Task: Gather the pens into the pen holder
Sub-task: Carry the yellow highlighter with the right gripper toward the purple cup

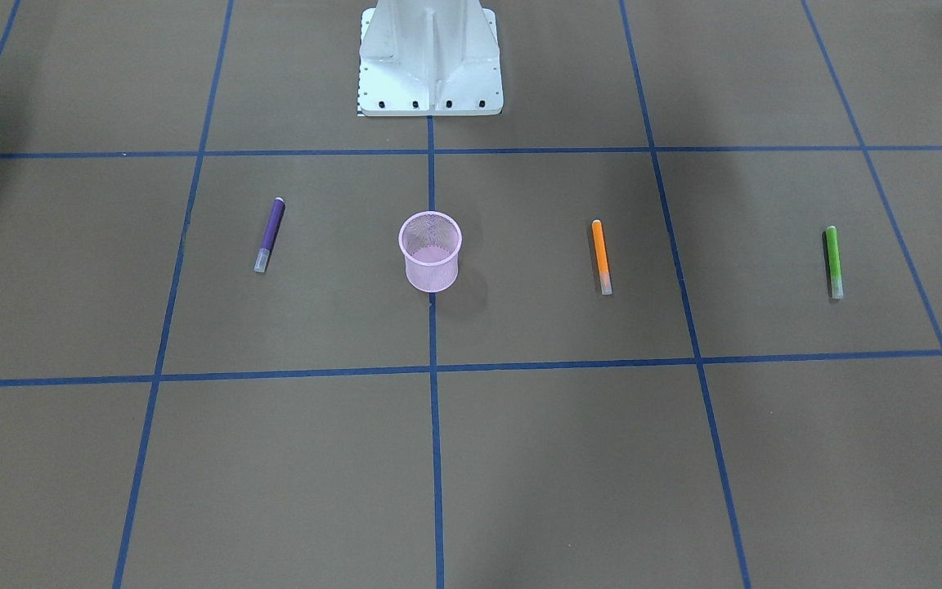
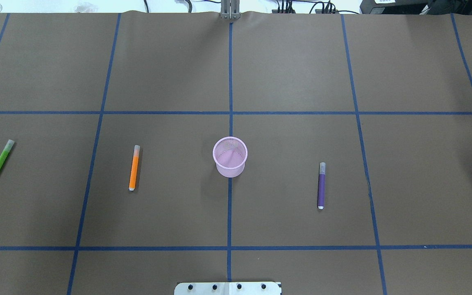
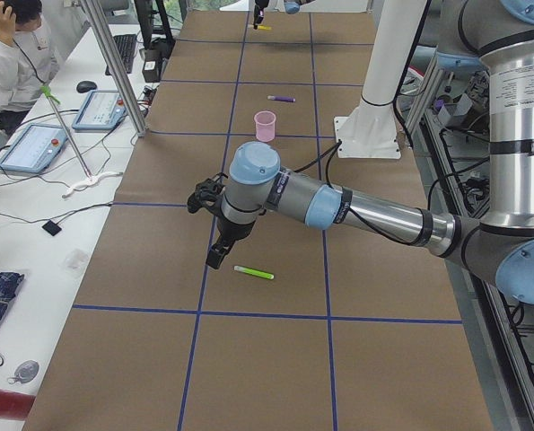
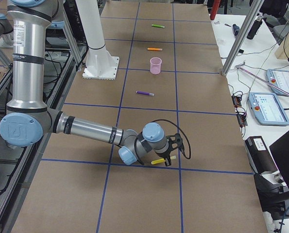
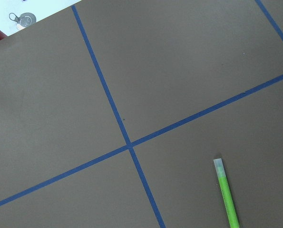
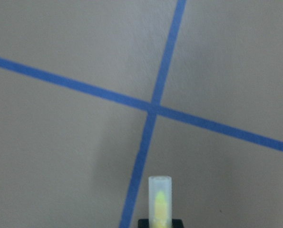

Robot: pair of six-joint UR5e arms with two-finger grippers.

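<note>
Now, yellow pen (image 6: pixel 160 202) clamped in R fingers (image 4: pixel 166 157): carry over holder (image 4: pixel 156 65) far off, drop upright. L fingers (image 3: pixel 215 258): can't tell.

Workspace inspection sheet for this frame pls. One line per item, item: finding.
Surface: brown paper table with a blue tape grid.
Job's things: pen holder upright at centre, empty. The purple pen, orange pen and green pen lie flat, apart from it. The yellow pen is at the right gripper.
Clutter: nothing seen on the paper.
Grippers: left gripper is high above the green pen, apart from it. Right gripper is at the yellow pen. Open or shut cannot be told for the left; right is shut on the pen.
Cables: wrist cable loops at the right wrist; cords run along the table's far edge.
Surroundings: operator and tablets beside the table.
</note>
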